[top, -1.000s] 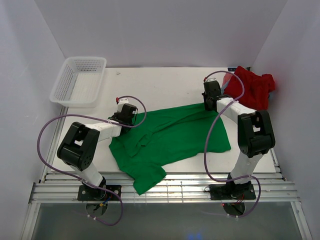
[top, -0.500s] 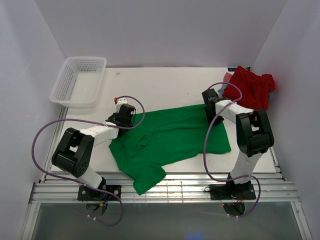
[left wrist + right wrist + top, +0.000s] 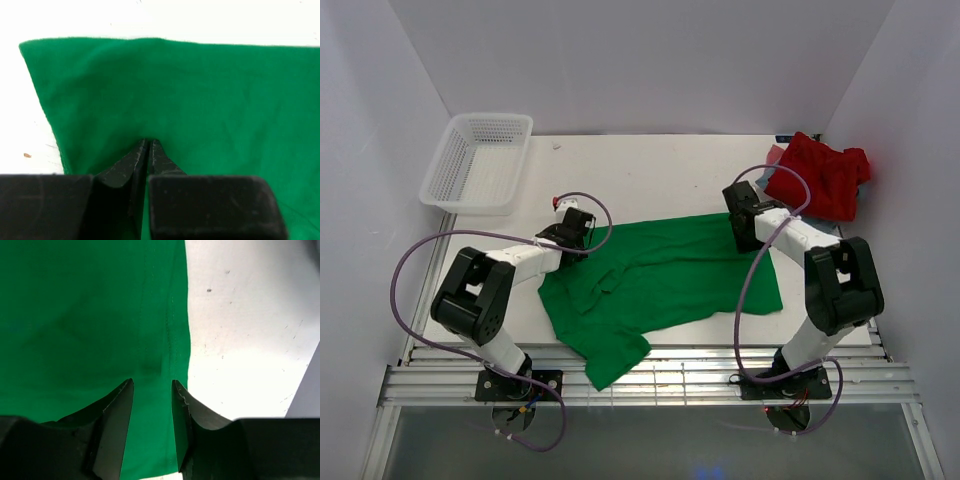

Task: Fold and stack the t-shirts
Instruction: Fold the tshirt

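A bright green t-shirt (image 3: 660, 275) lies spread across the middle of the table, one sleeve hanging toward the front edge. My left gripper (image 3: 582, 232) is at its far left corner. In the left wrist view the jaws (image 3: 148, 141) are shut, with green cloth (image 3: 200, 95) puckered at the tips. My right gripper (image 3: 741, 226) is low over the shirt's far right corner. In the right wrist view it (image 3: 152, 383) is open, its fingertips just inside the hemmed edge (image 3: 172, 340). A red t-shirt (image 3: 817, 178) lies crumpled at the back right.
A white mesh basket (image 3: 480, 160) sits at the back left corner. White walls close in the table on three sides. A slatted metal rail (image 3: 650, 380) runs along the front edge by the arm bases. A bit of blue-grey cloth (image 3: 773, 156) shows beside the red shirt.
My right gripper has come down from the shirt's far edge onto its far right corner. My left gripper has shifted slightly right along the far left corner. The shirt has barely moved.
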